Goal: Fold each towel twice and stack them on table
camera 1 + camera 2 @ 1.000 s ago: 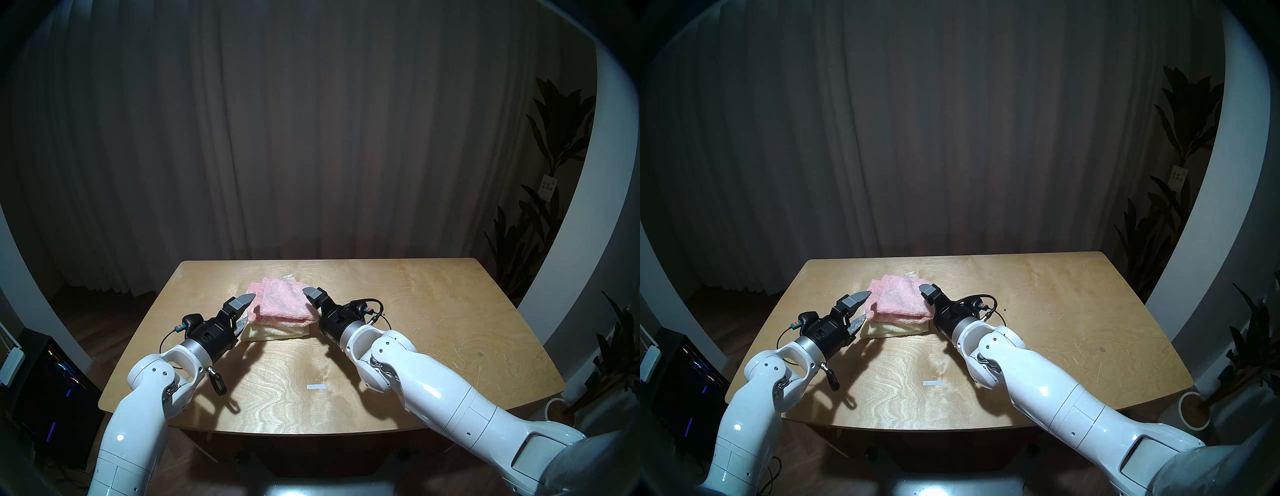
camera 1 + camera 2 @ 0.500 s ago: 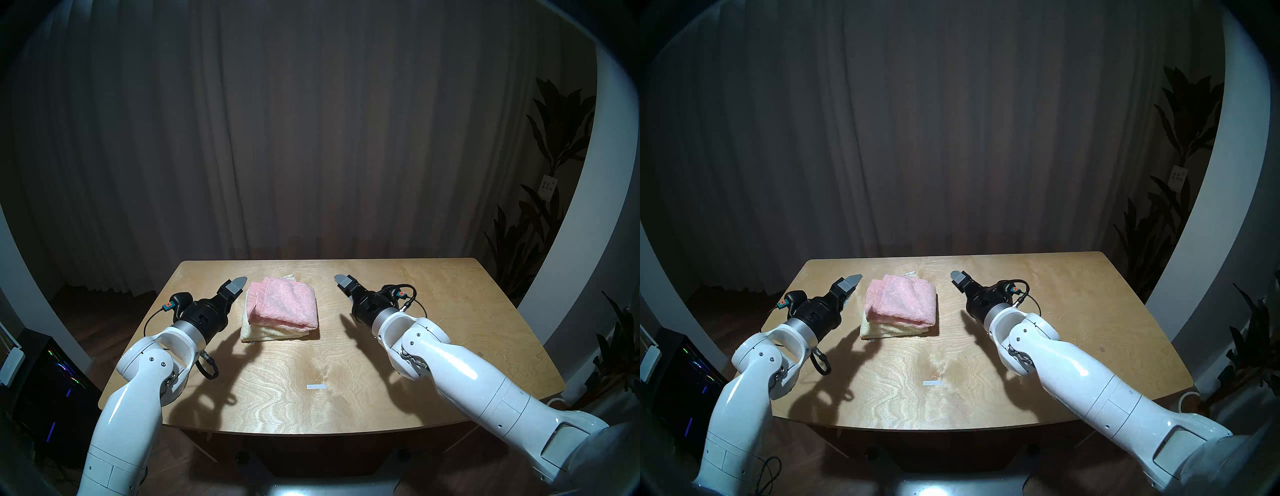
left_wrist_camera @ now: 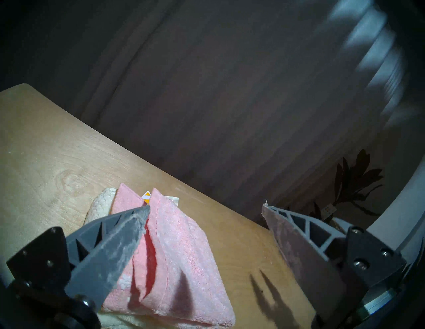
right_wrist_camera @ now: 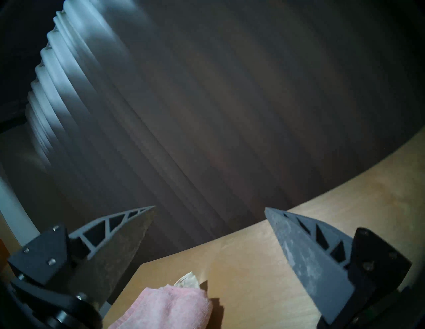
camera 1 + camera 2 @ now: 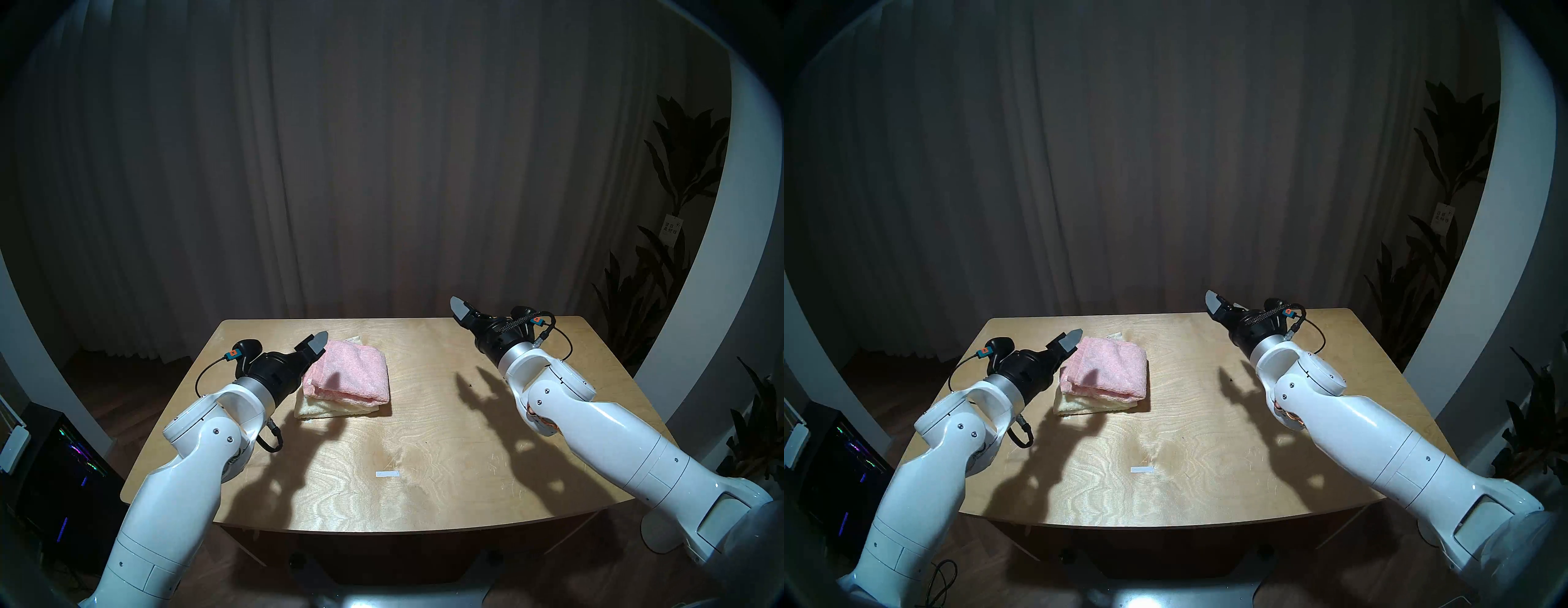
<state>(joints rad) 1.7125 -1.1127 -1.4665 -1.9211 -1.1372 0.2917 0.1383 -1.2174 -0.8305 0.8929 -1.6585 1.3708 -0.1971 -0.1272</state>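
A folded pink towel [image 5: 352, 373] lies on top of a folded cream-yellow towel [image 5: 331, 409] at the back left of the middle of the table [image 5: 424, 424]. My left gripper [image 5: 314, 352] hangs open just above the pile's left edge and holds nothing. In the left wrist view its fingers [image 3: 110, 250] stand wide apart with the pink towel [image 3: 179, 257] below them. My right gripper [image 5: 462, 312] is raised over the table's back right, open and empty, well away from the pile. The right wrist view shows the pink towel [image 4: 170, 307] low in the picture, between the spread fingers [image 4: 305, 252].
A small white tape strip [image 5: 387, 474] lies near the table's front middle. A dark curtain hangs behind the table. A tall plant [image 5: 679, 212] stands to the right. A dark computer case [image 5: 63, 467] sits on the floor to the left.
Both open grippers left the sides of the towel pile. The right one swung right and rose toward the back edge. The left one backed off, then lifted over the pile's left edge. The towels stayed put.
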